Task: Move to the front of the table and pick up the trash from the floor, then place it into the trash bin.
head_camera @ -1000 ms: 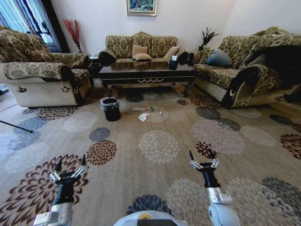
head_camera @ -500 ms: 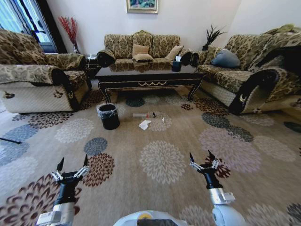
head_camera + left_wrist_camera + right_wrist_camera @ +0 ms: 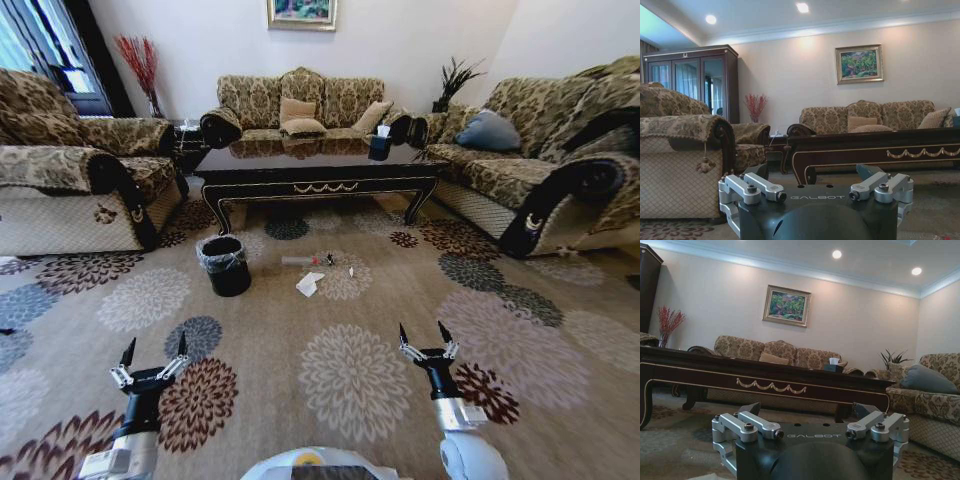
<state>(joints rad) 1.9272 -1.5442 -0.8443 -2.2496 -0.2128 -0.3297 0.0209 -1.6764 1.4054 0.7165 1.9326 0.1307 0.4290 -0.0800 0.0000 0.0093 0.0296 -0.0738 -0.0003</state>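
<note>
The table (image 3: 318, 172) stood across the far side of the carpet (image 3: 560, 390), w/ sofas on three sides, its gold scroll trim facing the robot. On the floor in front of its left end sat the trash bin (image 3: 226, 266), upright, liner crinkled round the rim. The trash lay just right of the bin, near but apart from it: grey tube (image 3: 297, 261), white crumpled paper (image 3: 309, 284) a bit nearer the robot, tiny scraps (image 3: 350, 270) beside them. The left gripper (image 3: 152, 353) was held low over the carpet in the near foreground, jaws spread wide, nothing btwn them, touching nothing. The right gripper (image 3: 424, 335) was likewise low at near right, jaws spread, empty, well apart from the trash.
</note>
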